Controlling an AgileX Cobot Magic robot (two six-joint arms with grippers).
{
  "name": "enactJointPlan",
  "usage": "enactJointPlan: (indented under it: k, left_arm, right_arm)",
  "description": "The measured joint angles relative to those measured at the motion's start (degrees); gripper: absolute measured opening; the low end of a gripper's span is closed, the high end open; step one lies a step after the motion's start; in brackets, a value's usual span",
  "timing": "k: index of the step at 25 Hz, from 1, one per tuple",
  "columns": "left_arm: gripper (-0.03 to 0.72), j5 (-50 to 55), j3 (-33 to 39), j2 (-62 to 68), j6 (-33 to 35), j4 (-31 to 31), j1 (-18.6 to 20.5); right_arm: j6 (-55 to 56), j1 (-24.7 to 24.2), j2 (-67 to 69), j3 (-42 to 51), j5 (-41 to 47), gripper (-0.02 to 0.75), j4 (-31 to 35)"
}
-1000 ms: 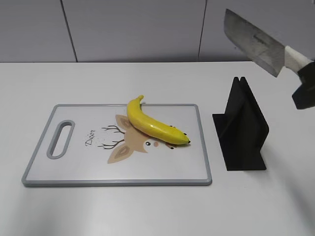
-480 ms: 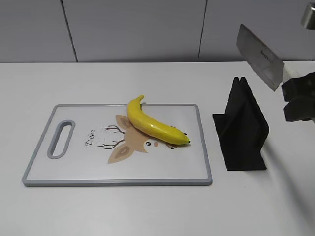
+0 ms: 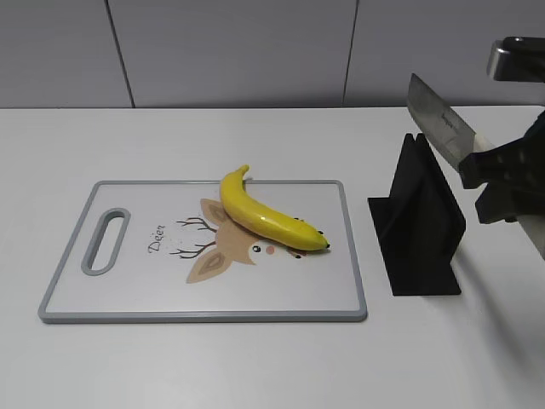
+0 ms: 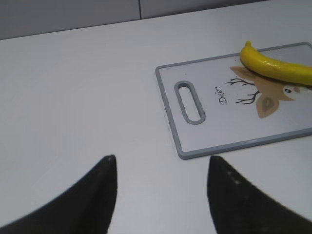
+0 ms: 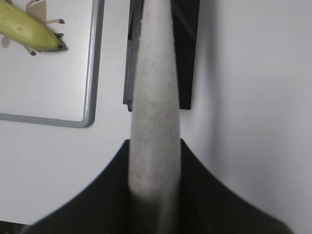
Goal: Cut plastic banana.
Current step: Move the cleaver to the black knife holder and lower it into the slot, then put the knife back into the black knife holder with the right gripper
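White table [image 3: 255, 366], plastic banana [image 3: 266, 215] on cutting board [image 3: 128, 294], well left of right hand [image 3: 498, 175] gripping knife [image 3: 438, 128]; left hand [image 4: 161, 192] wide

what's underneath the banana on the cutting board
The plastic banana lies on the cutting board, over its printed deer drawing. Antlers, ears and face show around it; the part beneath the banana is hidden.

Lab: bare white table [image 3: 255, 366], grey wall panels [image 3: 230, 51]

Plastic banana [image 3: 266, 216] lying whole across grey-rimmed cutting board [image 3: 341, 256], over a deer print. Black knife stand [image 3: 419, 223] just right of the board. Right gripper [image 3: 498, 175] clamped on cleaver [image 3: 438, 119], blade raised above the stand.
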Motion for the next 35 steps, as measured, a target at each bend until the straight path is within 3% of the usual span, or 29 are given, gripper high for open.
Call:
enactJointPlan:
  k: [5, 29, 31, 35]
  left_arm:
    - [0.574, 0.45, 3.23, -5.16, 0.00, -0.06, 0.00]
    - [0.573, 0.45, 3.28, -5.49, 0.65, -0.11, 0.00]
    - [0.573, 0.45, 3.28, -5.49, 0.65, -0.11, 0.00]
    - [0.573, 0.45, 3.28, -5.49, 0.65, -0.11, 0.00]
  right_arm:
    - [0.18, 0.00, 1.85, 0.00, -0.34, 0.181, -0.05]
    - [0.77, 0.00, 8.00, 0.00, -1.89, 0.181, 0.42]
    - [0.77, 0.00, 8.00, 0.00, -1.89, 0.207, 0.56]
    - [0.77, 0.00, 8.00, 0.00, -1.89, 0.366, 1.32]
